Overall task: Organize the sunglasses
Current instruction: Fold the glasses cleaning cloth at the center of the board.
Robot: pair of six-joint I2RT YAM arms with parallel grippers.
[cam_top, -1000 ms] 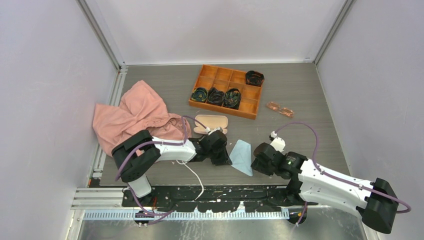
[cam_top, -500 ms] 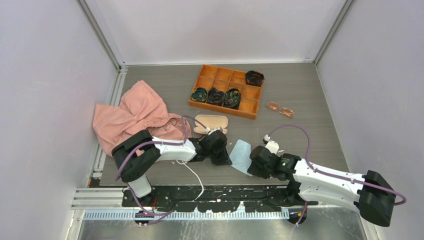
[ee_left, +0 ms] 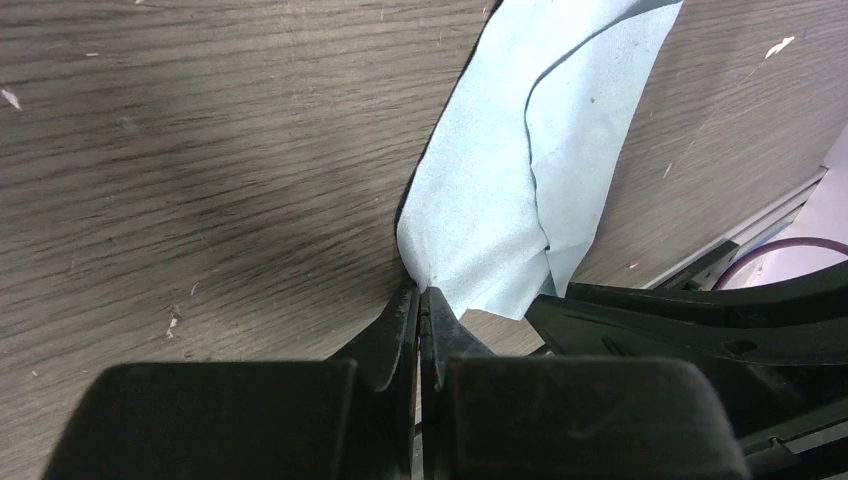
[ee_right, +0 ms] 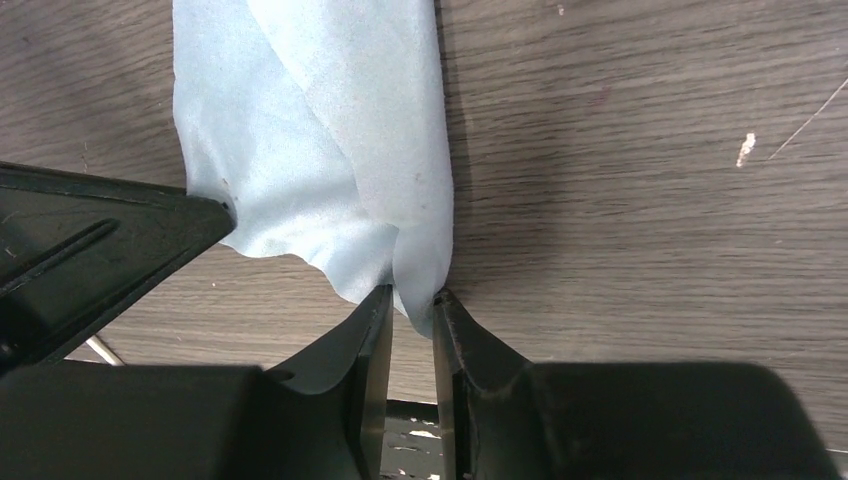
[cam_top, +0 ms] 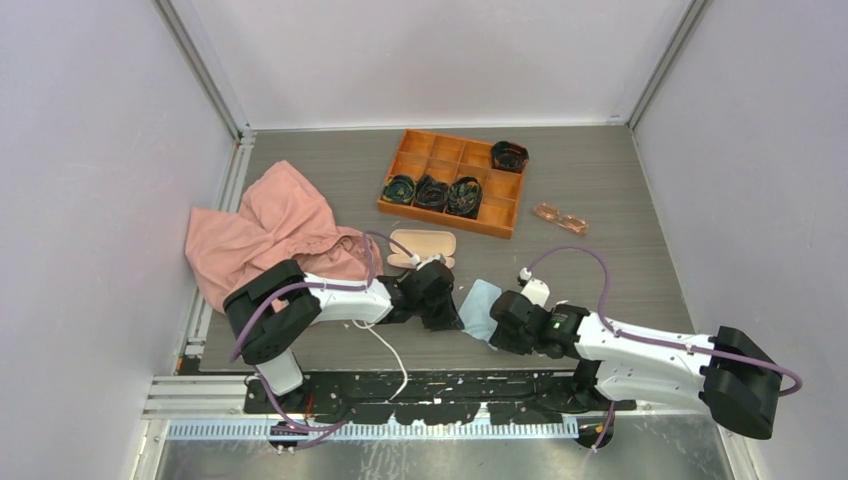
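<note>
Grey table (cam_top: 640,260), your L gripper (ee_left: 420,292) pinched blue cloth (ee_left: 500,180) at its edge, R gripper (ee_right: 410,295) stood slightly apart astride a corner, sunglasses (cam_top: 560,217) lay well away.

The grey table (cam_top: 620,190) bore an orange tray (cam_top: 441,217) far, sunglasses (cam_top: 560,217) to its right, pink fabric (cam_top: 260,225) left, pink case (cam_top: 425,243) and light blue cloth (cam_top: 482,300) nearer.

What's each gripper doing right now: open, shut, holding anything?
Left gripper: shut, pinching a corner of the light blue cloth.
Right gripper: narrowly open, straddling another corner of the cloth, not clamped on it.
</note>
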